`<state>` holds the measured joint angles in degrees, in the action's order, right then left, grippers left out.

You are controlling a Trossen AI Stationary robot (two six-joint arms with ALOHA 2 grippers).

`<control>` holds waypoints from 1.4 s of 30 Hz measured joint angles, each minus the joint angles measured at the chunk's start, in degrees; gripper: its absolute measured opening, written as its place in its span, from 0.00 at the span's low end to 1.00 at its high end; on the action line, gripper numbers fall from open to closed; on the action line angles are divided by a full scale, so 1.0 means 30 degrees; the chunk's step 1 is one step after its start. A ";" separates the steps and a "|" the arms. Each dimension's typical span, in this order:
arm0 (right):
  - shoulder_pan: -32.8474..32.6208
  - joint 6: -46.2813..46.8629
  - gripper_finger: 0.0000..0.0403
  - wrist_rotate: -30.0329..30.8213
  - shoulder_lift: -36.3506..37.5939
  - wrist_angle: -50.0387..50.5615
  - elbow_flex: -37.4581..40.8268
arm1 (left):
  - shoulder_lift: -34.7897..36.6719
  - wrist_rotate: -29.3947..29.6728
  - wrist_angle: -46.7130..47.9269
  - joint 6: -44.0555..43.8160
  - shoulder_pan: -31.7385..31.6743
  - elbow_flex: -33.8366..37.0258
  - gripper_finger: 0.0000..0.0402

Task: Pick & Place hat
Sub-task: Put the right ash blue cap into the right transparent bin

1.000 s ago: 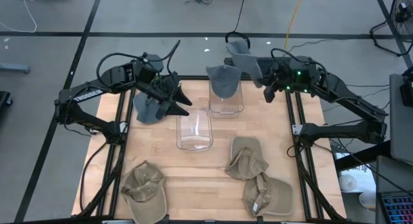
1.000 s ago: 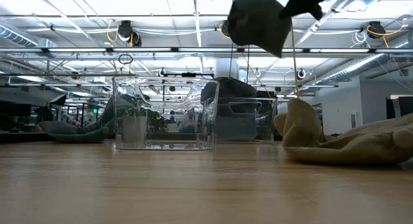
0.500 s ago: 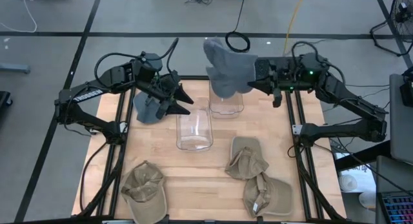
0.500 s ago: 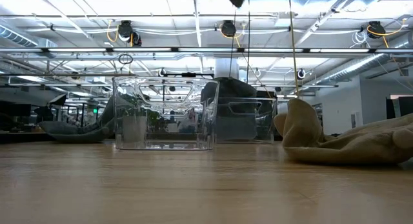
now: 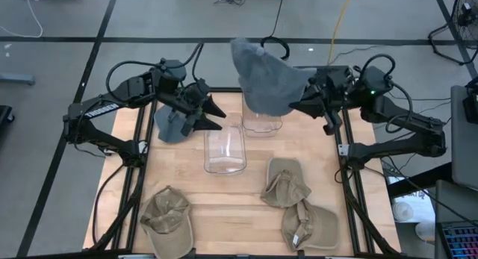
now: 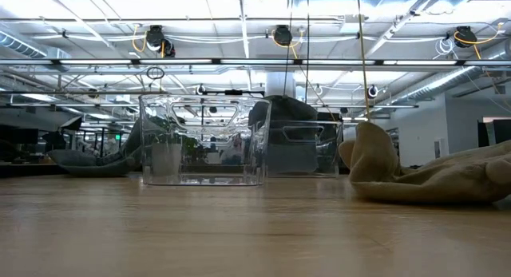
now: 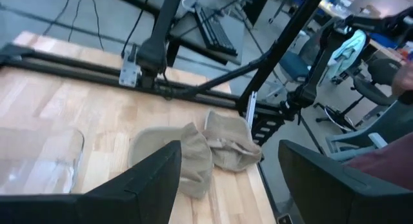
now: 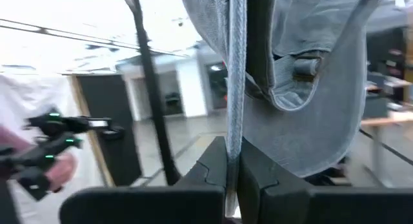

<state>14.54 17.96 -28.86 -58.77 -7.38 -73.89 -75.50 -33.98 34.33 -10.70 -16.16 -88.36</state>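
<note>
My right gripper (image 5: 300, 104) is shut on a grey hat (image 5: 263, 76), held high over the far clear bin (image 5: 261, 123). The held hat takes up the middle and upper right of the right wrist view (image 8: 303, 75). Another grey hat (image 6: 281, 109) sits in that far bin in the low view. A third grey hat (image 5: 170, 126) lies on the table's far left. My left gripper (image 5: 213, 117) (image 7: 229, 153) is open above the table next to that hat, beside the near clear bin (image 5: 225, 148). Both grippers are outside the low view. My right gripper pinches an edge of the grey hat (image 8: 233, 101) between its two fingers (image 8: 210, 166), with the stitched edge running along them. The hat is lifted clear of the table and the bins, its crown spread out past the fingertips toward the table's left.
Two tan hats (image 5: 286, 183) (image 5: 308, 225) lie on the near right of the table and one tan hat (image 5: 168, 214) on the near left. The two clear bins stand near the table's far middle. Bare wood (image 5: 224, 207) shows between the tan hats.
My right gripper has risen and carried the grey hat toward the table's left, from beside the far bin to over it. The hat has left the top of the low view and hides the bin's hat from above.
</note>
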 joint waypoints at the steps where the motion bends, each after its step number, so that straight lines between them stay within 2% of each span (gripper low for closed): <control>1: -0.0168 -0.0026 0.00 -0.0026 -0.0171 -0.0277 0.0000 | 0.0000 0.0000 -0.0160 0.0000 0.0007 0.0000 0.67; 5: -0.0607 -0.0284 0.00 0.0020 -0.0922 -0.1665 0.0007 | 0.0000 0.0000 -0.1127 -0.0093 0.0000 0.0000 0.67; 9: -0.0677 0.0033 0.00 0.0006 -0.1814 -0.3820 0.0007 | 0.0000 0.0000 -0.3359 -0.0617 0.0007 0.0000 0.67; 18: -0.0759 0.0517 0.00 0.0008 -0.2908 -0.6200 0.0007 | 0.0000 0.0014 -0.7431 -0.1605 0.0000 0.0000 0.67; 27: -0.1074 0.0590 0.00 0.0013 -0.3432 -0.7575 0.0007 | 0.0000 0.2353 -0.9513 -0.2409 0.0000 0.0000 0.67; 34: -0.1405 0.0391 0.00 -0.0002 -0.3460 -0.7750 0.0007 | -0.0793 0.2326 -1.0316 -0.3670 0.0007 -0.0007 0.67; 38: -0.1405 0.0416 0.00 -0.0010 -0.3445 -0.7594 0.0007 | -0.1353 0.1516 -1.2131 -0.4645 0.0036 -0.0007 0.67; 42: -0.1405 0.0430 0.00 0.0005 -0.3465 -0.7461 0.0007 | -0.1384 0.1206 -1.2228 -0.5101 0.0051 -0.0007 0.67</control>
<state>10.33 19.25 -28.84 -69.16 -29.77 -73.87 -79.66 -30.36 -2.35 -26.00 -16.01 -88.38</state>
